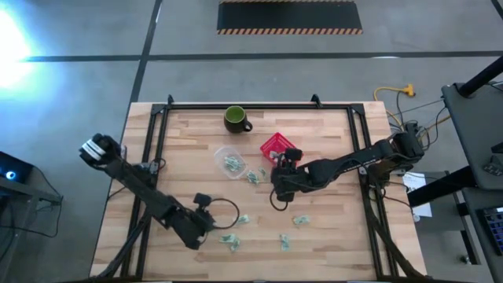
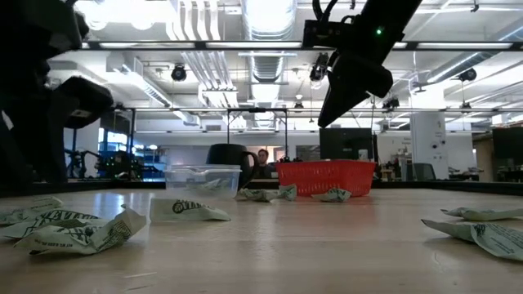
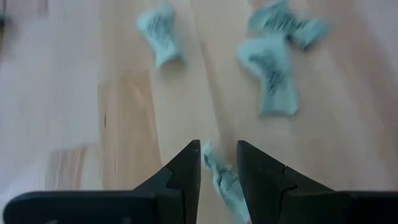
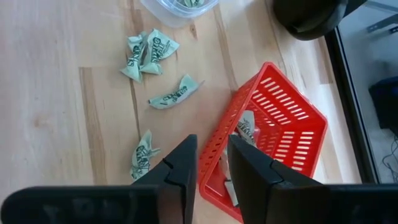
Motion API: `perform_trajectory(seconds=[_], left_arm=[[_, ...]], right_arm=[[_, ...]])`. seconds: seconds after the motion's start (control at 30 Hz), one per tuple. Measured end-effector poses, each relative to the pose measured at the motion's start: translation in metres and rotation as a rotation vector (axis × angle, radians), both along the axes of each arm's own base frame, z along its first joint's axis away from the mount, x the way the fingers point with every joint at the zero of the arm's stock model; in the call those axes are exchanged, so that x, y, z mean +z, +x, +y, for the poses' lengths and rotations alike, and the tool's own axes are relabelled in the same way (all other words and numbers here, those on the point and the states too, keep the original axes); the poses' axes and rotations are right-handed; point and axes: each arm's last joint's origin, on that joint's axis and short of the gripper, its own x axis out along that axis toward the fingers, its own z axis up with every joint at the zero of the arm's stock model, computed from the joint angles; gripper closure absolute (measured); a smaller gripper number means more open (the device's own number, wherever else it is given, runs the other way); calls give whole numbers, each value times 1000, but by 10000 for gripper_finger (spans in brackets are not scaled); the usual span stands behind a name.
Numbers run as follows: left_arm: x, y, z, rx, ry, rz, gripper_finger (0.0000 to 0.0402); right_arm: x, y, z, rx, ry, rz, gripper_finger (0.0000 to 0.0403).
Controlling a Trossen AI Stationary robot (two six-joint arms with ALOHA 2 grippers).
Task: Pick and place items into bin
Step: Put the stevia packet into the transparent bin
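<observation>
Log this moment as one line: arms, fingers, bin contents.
left gripper: fingers part open over a wrapper at table near front | right gripper: above red basket, nothing visibly held | basket: at least one wrapper inside

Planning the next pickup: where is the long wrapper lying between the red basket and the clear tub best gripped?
Pinch the wrapper across its middle, coming straight down, fingers crosswise to its length: it lies flat and stretched out, with bare table either side.
</observation>
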Motion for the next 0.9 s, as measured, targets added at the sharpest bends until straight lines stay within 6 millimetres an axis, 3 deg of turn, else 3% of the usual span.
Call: perform_trajectory(seconds=[0.2,0.9], left_arm=[[-8,1,1,27,36,62,315],[-9,2,-1,24,-11,87,315]], right_arm=[[0,0,0,0,0,-1,330],[0,0,0,0,-1,-1,337]])
